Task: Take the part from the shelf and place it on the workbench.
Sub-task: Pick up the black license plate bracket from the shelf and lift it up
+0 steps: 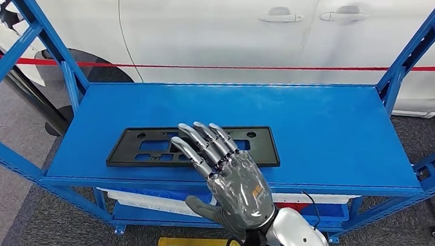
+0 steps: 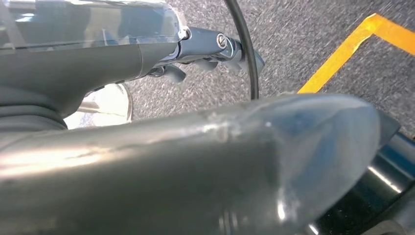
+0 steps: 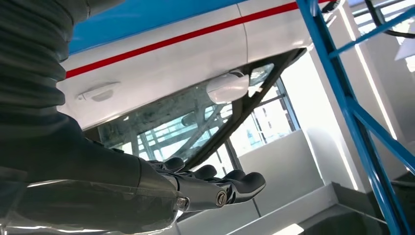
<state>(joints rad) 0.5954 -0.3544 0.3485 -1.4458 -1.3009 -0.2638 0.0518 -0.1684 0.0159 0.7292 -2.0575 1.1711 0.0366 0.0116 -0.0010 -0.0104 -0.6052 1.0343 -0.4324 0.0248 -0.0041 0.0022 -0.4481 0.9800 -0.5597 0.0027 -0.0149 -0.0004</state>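
Observation:
A flat black plate-shaped part (image 1: 142,149) with several cut-outs lies on the top deck of the blue shelf (image 1: 319,121), near its front edge. My right hand (image 1: 224,169) is over the part's right half, back up, fingers stretched and spread, pointing away from me. I cannot tell whether the fingertips touch the part. In the right wrist view the right hand (image 3: 205,188) holds nothing, its fingers extended. My left hand (image 2: 210,49) hangs low above the grey floor, fingers extended with nothing in them.
A white car (image 1: 226,30) behind a red barrier belt stands close behind the shelf. Blue uprights (image 1: 53,42) and diagonal braces (image 1: 412,51) frame both ends of the deck. A lower shelf (image 1: 145,200) carries white and blue items. Yellow floor tape (image 2: 342,54) marks the grey carpet.

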